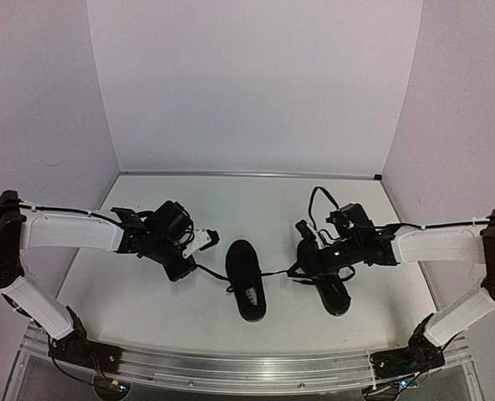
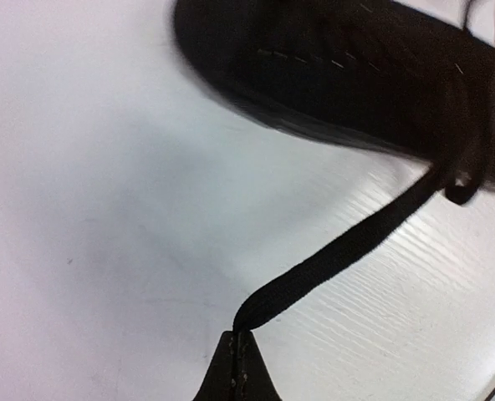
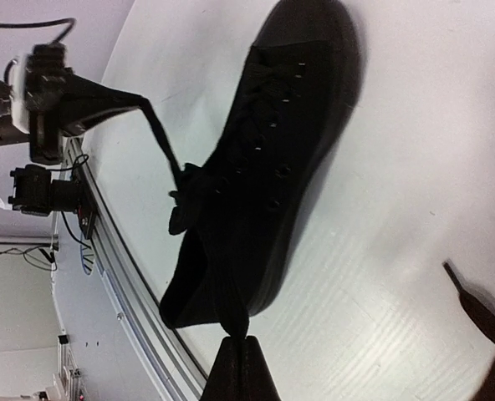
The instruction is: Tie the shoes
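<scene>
Two black shoes lie on the white table. The middle shoe [image 1: 245, 276] shows a white insole label [image 1: 252, 296]; it also shows in the left wrist view [image 2: 356, 75] and the right wrist view [image 3: 273, 167]. The other shoe [image 1: 334, 294] lies partly under my right arm. My left gripper [image 1: 189, 269] [image 2: 237, 338] is shut on one lace [image 2: 356, 242] of the middle shoe, drawn out to the left. My right gripper [image 1: 296, 269] [image 3: 246, 341] is shut on the other lace [image 3: 235, 311] [image 1: 274, 272], drawn out to the right. Both laces run nearly taut from the shoe's eyelets.
The metal rail [image 1: 231, 368] runs along the table's near edge, close to the shoe heels. White walls close off the back and sides. A loose lace end [image 3: 473, 305] of the second shoe lies at the right of the right wrist view.
</scene>
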